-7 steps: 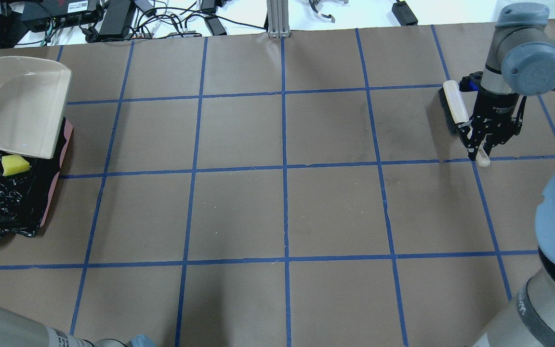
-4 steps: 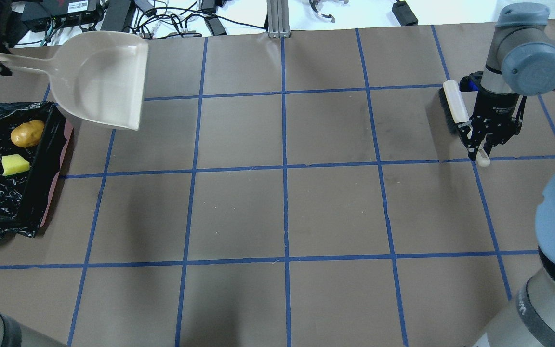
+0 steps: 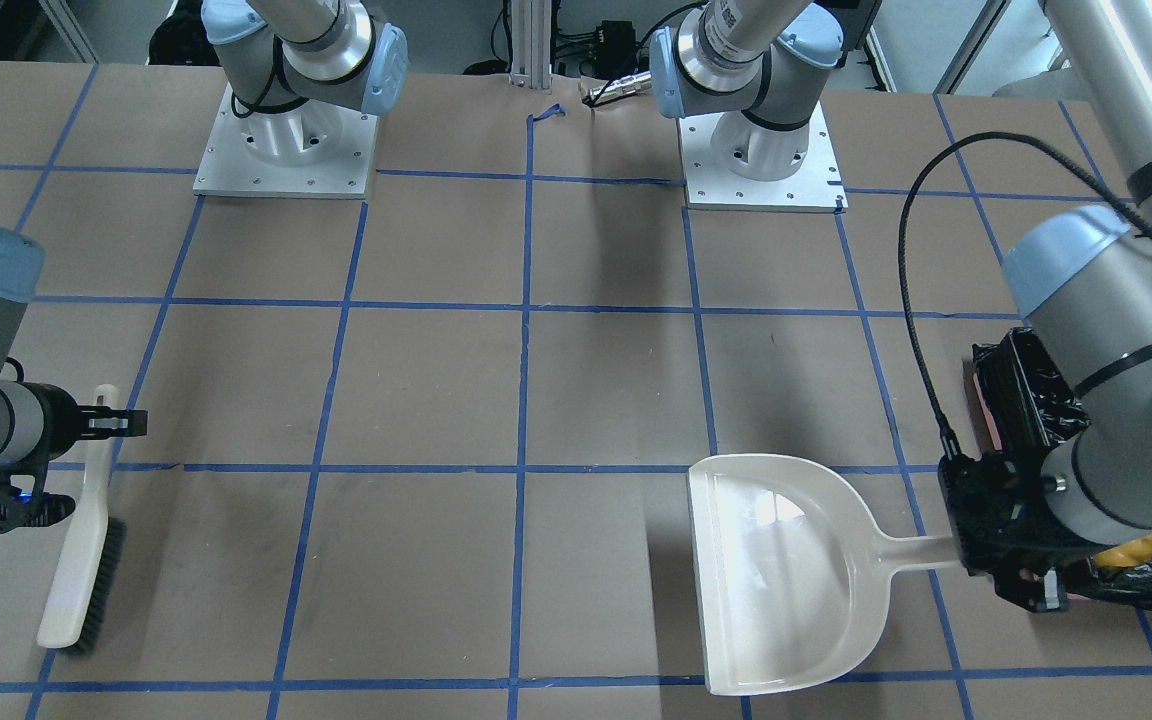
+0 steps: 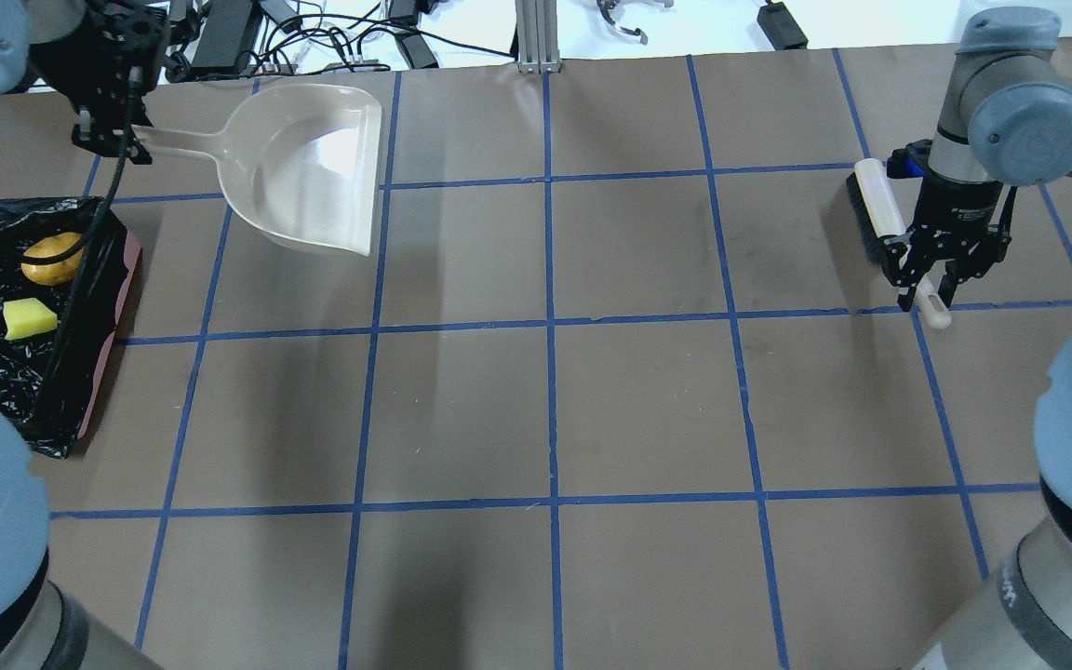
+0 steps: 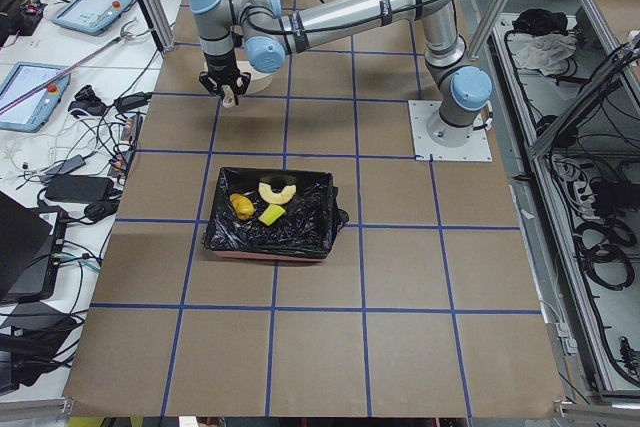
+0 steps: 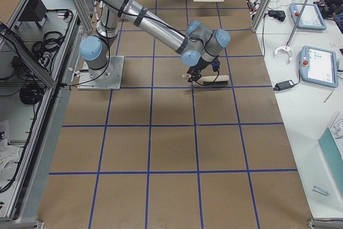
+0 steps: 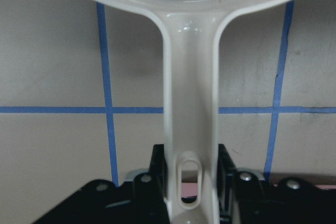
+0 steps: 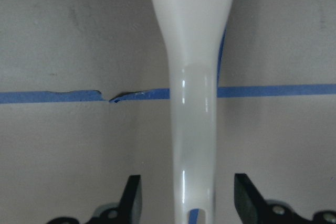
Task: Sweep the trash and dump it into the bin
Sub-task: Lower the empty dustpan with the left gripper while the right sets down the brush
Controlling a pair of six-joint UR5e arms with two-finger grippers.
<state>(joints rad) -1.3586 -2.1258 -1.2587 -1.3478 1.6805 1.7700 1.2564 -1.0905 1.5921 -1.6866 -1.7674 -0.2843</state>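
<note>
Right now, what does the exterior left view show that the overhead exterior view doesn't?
Only the exterior left view shows the whole bin and the curved bread piece lying in it. Only the overhead exterior view clearly shows the empty scoop of the dustpan and the right pincer open around the handle of the brush. Both show the potato and the sponge in the bin. Both also show the left pincer holding the dustpan off to one side of the bin.

Count: 1 dustpan [image 4: 313, 177], 1 brush [image 4: 876, 209], 1 bin [image 4: 115, 312]. Trash items: 3, namely 1 potato [image 4: 52, 259], 1 bread piece [image 5: 267, 191], 1 sponge [image 4: 29, 318].
</note>
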